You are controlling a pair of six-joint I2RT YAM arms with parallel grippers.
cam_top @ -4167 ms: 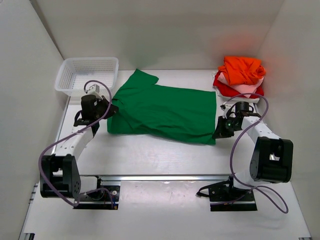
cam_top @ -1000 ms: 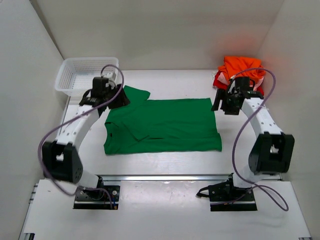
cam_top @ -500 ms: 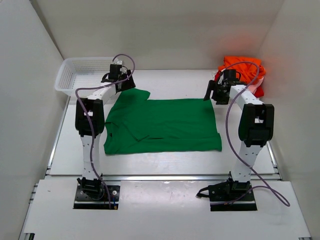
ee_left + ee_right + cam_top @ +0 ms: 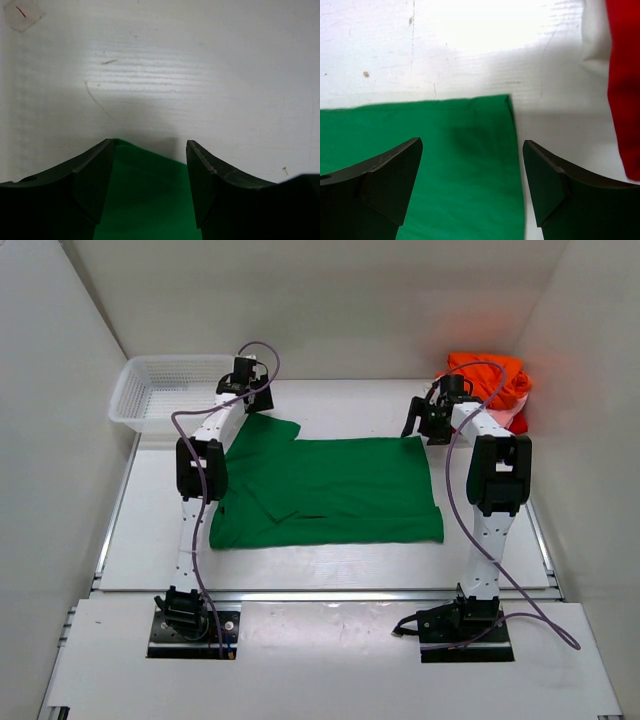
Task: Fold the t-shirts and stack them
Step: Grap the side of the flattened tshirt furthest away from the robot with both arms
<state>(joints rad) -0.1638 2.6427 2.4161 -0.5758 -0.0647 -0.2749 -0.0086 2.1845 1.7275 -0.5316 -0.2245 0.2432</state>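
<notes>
A bright green t-shirt [image 4: 325, 490] lies flat across the middle of the table, its sleeve pointing to the far left. My left gripper [image 4: 254, 403] hovers open over that sleeve's far corner. In the left wrist view the green cloth [image 4: 145, 200] lies between the spread fingers [image 4: 95, 175] of this gripper [image 4: 149, 150]. My right gripper [image 4: 412, 428] stands open over the shirt's far right corner, where the green hem [image 4: 445, 150] lies under the gripper [image 4: 472, 145]. An orange t-shirt [image 4: 490, 375] tops a pile at the back right, with a red one [image 4: 625, 75] under it.
A white mesh basket [image 4: 160, 390] stands at the back left, just left of my left arm. The pile of shirts sits close to the right of my right gripper. White walls close in the table on three sides.
Both arms have stretched farther towards the back of the table, over the green shirt's far corners. Both grippers have opened a lot. The shirt has not moved in the last second.
</notes>
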